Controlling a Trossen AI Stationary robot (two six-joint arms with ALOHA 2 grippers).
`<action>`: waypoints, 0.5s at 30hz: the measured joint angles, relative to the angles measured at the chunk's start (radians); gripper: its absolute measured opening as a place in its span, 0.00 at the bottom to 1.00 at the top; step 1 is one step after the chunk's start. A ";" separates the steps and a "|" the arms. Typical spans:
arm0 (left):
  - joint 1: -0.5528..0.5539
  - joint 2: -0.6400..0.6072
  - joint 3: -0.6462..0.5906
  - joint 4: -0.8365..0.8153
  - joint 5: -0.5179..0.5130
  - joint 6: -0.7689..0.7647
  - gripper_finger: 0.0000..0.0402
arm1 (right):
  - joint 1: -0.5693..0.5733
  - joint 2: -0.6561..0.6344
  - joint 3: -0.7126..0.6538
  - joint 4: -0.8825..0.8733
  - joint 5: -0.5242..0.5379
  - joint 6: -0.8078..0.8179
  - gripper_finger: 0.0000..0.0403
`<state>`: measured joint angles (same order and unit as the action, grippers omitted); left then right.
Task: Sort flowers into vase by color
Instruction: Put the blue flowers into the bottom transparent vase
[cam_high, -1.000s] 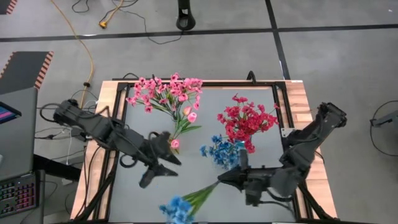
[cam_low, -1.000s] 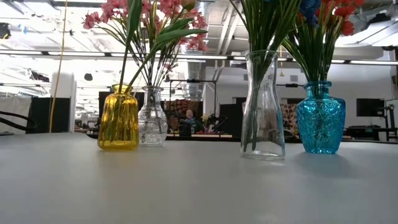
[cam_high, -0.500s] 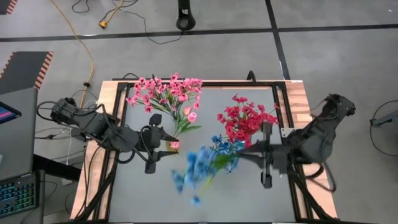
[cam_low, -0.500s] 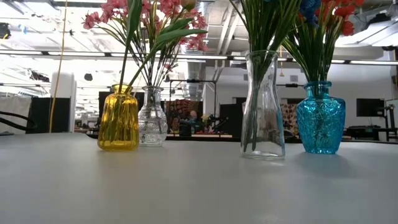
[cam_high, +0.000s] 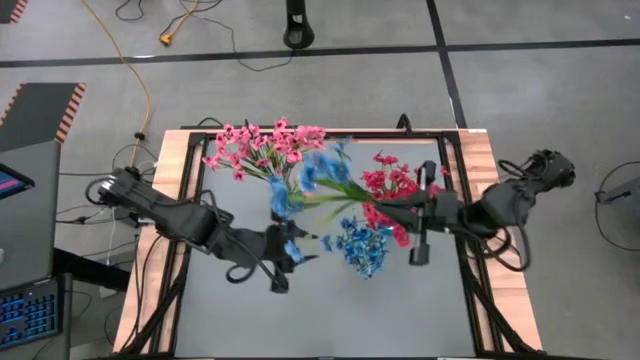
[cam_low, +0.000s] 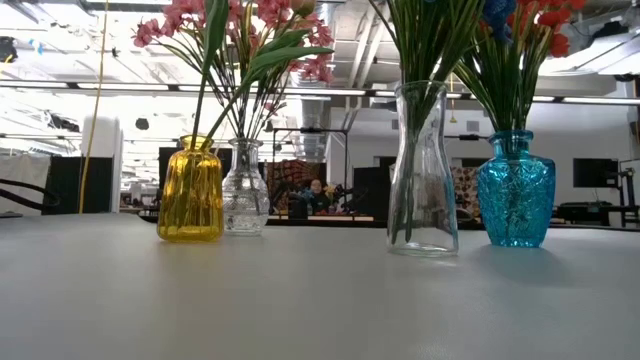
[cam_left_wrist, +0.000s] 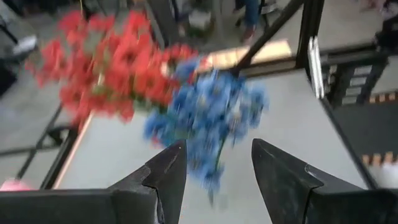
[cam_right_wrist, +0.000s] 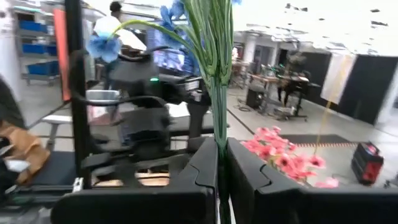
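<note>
The grey counter (cam_high: 250, 310) with its light wooden rim and black frame carries four vases, and I take the clear tall glass vase (cam_low: 423, 170) with the blue bunch as the landmark. In the high view the bunch of small blue blossoms (cam_high: 360, 245) marks this vase. The deep red-pink bunch (cam_high: 400, 190) stands just behind it, and the light pink bunch (cam_high: 265, 150) is farther away, toward the far left corner.

The step in hand seems to be the carrying of a blue sprig to the landmark vase. The right hand (cam_high: 372, 212) is closed on the thin green stems of the blue sprig (cam_high: 305, 180), which lies in the air above and behind the landmark, its blossoms reaching toward the pink bunch. The left hand (cam_high: 290, 250) hovers just to the left of the landmark, with its fingers (cam_left_wrist: 165, 174) apart and holding nothing.

The next move probably needs the stems turned downward and lowered into the narrow mouth of the landmark vase. Room is tight around this vase, because both hands and the red bunch are near; the front part of the counter is open.
</note>
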<state>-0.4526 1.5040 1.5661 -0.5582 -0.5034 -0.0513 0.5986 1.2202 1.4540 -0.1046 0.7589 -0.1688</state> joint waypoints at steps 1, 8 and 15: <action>0.000 0.016 0.000 0.047 0.000 0.024 0.42 | -0.015 0.003 0.000 0.002 -0.003 0.012 0.11; 0.007 0.098 0.000 0.300 -0.003 0.122 0.40 | -0.068 0.005 0.000 0.010 -0.005 0.023 0.11; 0.034 0.096 0.000 0.455 -0.089 0.151 0.35 | -0.070 0.009 0.000 -0.007 -0.006 0.023 0.11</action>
<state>-0.4189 1.6005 1.5658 -0.1031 -0.5925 0.0994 0.5286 1.2294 1.4536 -0.1114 0.7528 -0.1459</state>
